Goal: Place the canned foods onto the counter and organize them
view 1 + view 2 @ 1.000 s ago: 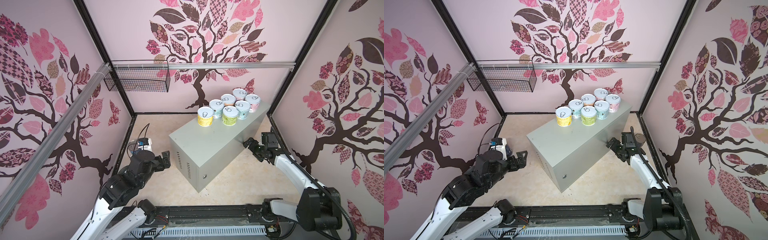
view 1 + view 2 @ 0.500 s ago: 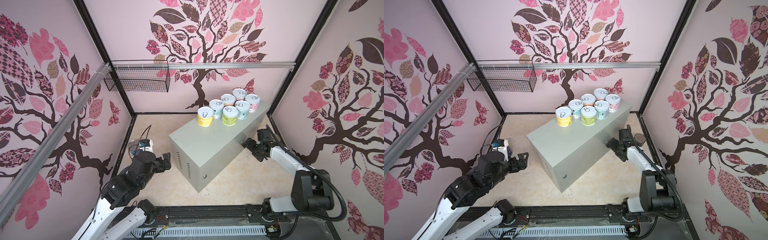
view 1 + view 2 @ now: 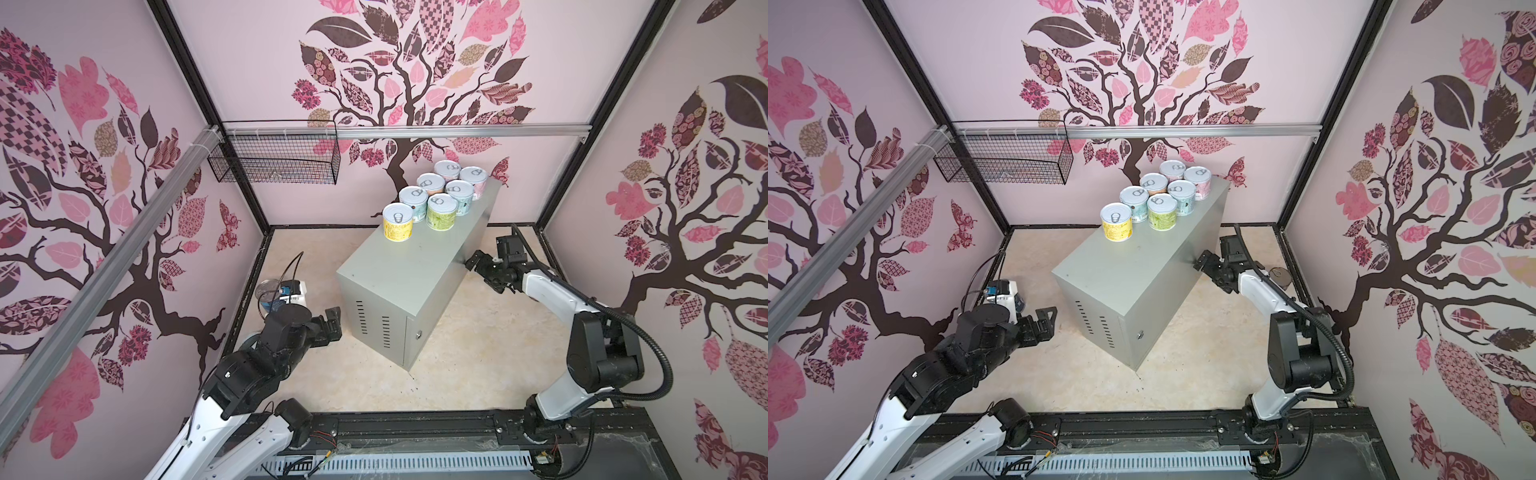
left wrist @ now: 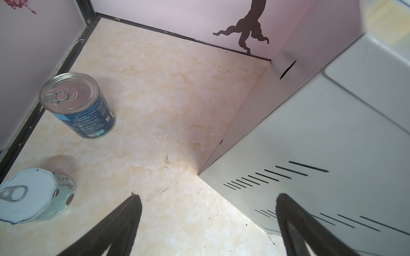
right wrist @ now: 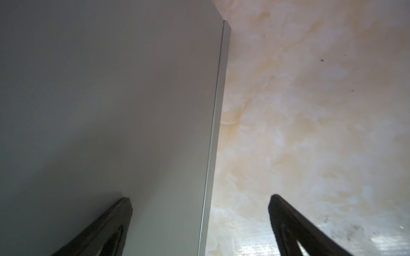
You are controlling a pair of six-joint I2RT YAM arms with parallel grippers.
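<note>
Grey counter (image 3: 411, 270) holds seven cans (image 3: 441, 208) packed far back, likely sparing room; left gripper (image 3: 334, 323), right gripper (image 3: 482, 272) gape empty

Illumination is bright, even and diffuse in both top views; wide-angle distortion bows the frame posts (image 3: 190, 83). In the right wrist view glare whitens the floor (image 5: 377, 239), and the counter (image 5: 99, 99) face lies in shade.

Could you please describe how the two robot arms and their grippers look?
The left arm and right arm have white link shells with bulky black joint housings. A black corrugated cable loops beside the right arm. The left gripper and right gripper are black, with slim tapering fingers.
</note>
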